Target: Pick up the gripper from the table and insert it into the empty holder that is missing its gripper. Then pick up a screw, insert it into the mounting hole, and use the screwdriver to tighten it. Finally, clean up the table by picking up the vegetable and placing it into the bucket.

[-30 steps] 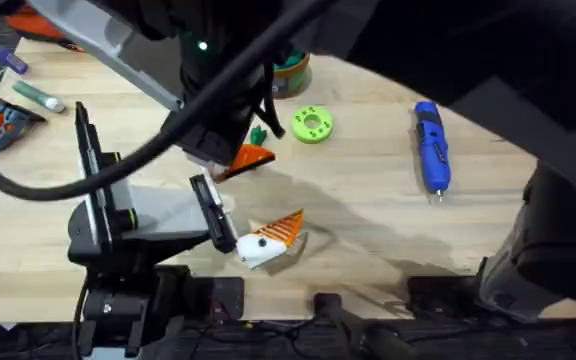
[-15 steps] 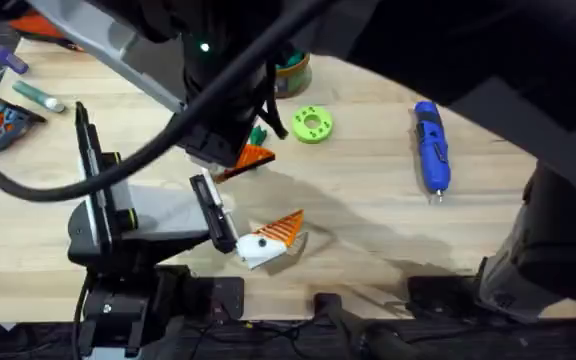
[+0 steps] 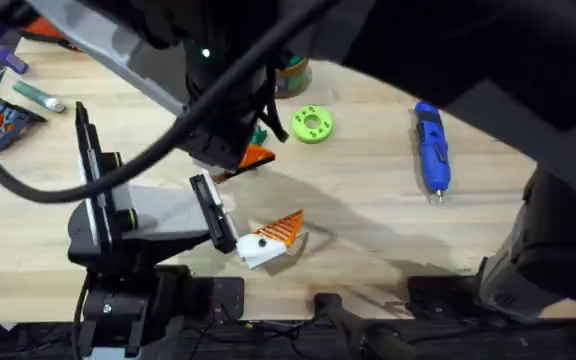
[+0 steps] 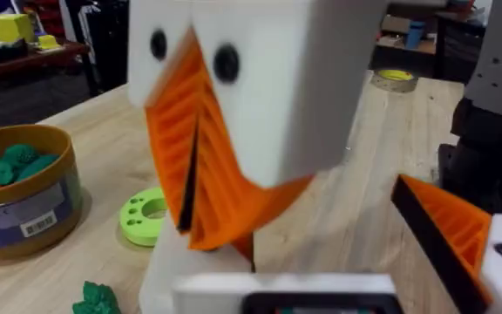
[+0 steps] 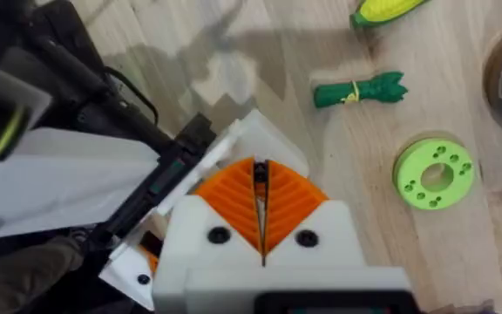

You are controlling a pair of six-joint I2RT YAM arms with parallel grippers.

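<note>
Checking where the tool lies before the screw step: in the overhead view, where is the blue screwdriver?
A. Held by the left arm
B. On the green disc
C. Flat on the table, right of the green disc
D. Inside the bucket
C: the screwdriver lies flat on the table, right of the green disc and apart from it.

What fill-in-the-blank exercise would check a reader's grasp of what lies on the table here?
1. The pen-shaped screwdriver lying on the table is ___ in colour.
2. The flat disc with holes is bright ___.
3. In the left wrist view, the bucket stands ___, its open mouth facing up.

Missing words: blue; green; upright.
</note>
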